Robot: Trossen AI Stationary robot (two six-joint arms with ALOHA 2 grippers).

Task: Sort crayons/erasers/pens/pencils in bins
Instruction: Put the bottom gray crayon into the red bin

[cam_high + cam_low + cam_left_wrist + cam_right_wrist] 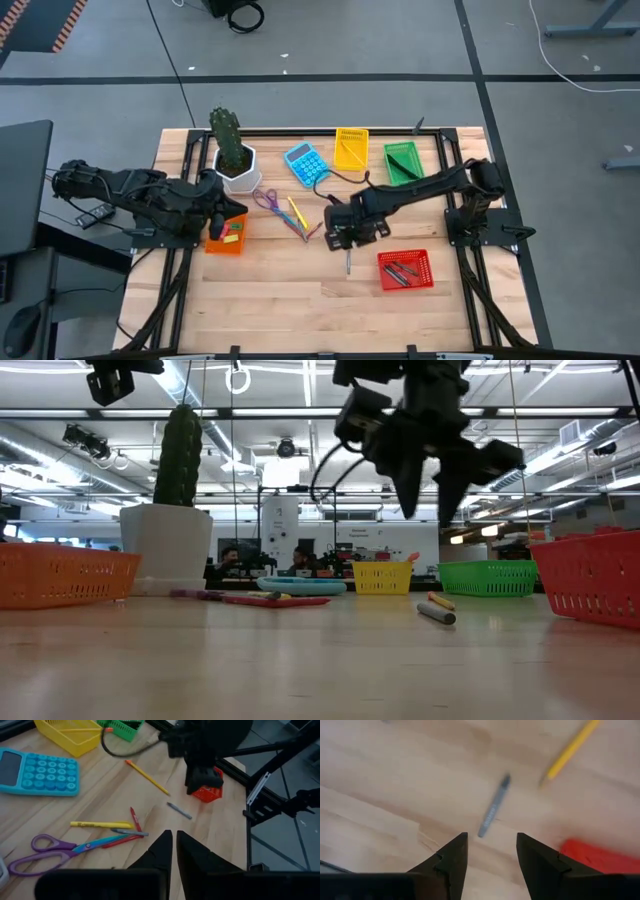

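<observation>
A grey pen (pixel 348 263) lies flat on the wood near the table's middle; it also shows in the right wrist view (pixel 494 807) and the low view (pixel 436 614). My right gripper (pixel 345 237) hangs open above it, empty, its fingertips (pixel 490 851) to either side of the pen's near end and clear of it. A yellow pencil (pixel 570 750) lies just beyond the pen. The red bin (pixel 405 270) with dark pens stands to the right. My left gripper (pixel 174 845) is shut and empty over the orange bin (pixel 226 238).
The yellow bin (pixel 351 148) and the green bin (pixel 403 162) stand at the far edge, with a blue calculator (pixel 306 163) and a potted cactus (pixel 235 155) to their left. Purple scissors (pixel 268 203) and crayons (pixel 295 215) lie between the arms.
</observation>
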